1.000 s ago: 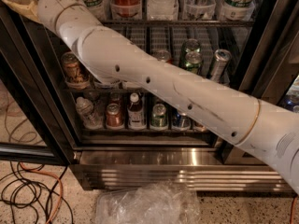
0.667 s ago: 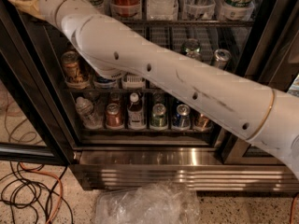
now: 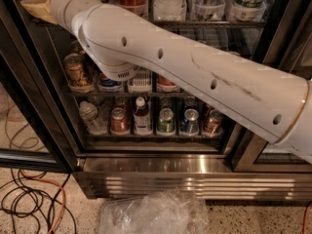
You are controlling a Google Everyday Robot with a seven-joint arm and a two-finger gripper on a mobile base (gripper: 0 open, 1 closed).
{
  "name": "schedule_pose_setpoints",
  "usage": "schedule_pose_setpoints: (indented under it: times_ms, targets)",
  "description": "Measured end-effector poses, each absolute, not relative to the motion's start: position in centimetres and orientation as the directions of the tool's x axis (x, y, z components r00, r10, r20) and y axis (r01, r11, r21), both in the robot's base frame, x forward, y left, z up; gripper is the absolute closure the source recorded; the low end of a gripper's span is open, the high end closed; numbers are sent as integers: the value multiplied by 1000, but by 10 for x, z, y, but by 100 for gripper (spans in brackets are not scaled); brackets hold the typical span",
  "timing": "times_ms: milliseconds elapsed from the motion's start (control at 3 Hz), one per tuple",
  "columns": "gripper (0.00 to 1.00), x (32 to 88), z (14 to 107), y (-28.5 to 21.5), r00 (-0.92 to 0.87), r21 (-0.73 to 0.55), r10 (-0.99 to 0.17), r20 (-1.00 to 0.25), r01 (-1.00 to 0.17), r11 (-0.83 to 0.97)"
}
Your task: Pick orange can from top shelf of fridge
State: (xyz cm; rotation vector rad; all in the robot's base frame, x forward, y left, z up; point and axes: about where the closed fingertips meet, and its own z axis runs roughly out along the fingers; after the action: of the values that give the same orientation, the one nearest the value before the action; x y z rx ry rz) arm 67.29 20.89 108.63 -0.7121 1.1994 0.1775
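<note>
Reaching into the fridge (image 3: 195,172), the gripper (image 3: 36,8) lies by its upper left door frame; whether it grips anything cannot be told. Below the gripper, the orange can (image 3: 77,69) stands on a wire rack (image 3: 122,93). Right of the gripper stretches the white arm (image 3: 195,77).

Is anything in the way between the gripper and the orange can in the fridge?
No separate object shows between them. The gripper is at the upper left by the fridge frame, above the orange can at the left end of its wire shelf. The arm's own white joint sits close beside the can.
</note>
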Motion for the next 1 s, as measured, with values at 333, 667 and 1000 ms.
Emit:
schedule_pose_setpoints:
  times_ms: [333,667,1000]
  targets:
    - [12,680,1067,215,314,-351,-209,-926,-517,781]
    - [13,685,1054,236,279,-302,-169,-945,-558,773]
    - [18,688,1057,241,279,-301,-164,-946,-567,767]
